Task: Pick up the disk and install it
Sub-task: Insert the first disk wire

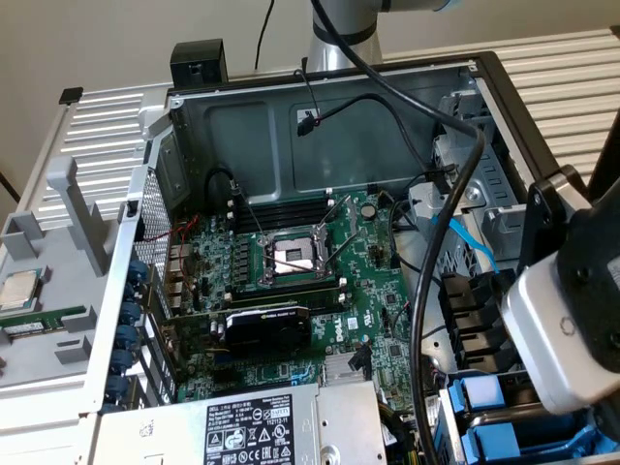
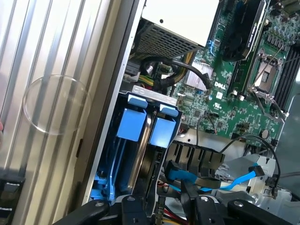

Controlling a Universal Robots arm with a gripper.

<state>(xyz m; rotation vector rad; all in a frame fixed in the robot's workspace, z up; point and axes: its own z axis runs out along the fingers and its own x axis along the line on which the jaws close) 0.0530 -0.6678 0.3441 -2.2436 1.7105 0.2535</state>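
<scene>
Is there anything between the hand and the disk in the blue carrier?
Nothing visible. The hand is close over the disk in its bay; the blue cable lies beside it, not across.

The arm [image 1: 334, 39] is a silver-grey tube with a black ring around it and a pale blue cap [image 1: 448, 5] at one joint. A thick black cable [image 1: 417, 339] trails from it. At the wrist there is a rounded white-grey box [image 1: 557, 334] under a black bracket [image 1: 547, 208]. The gripper [image 2: 154, 213] is black, with its link bars joined by round pivot bolts [image 2: 205, 199].
</scene>
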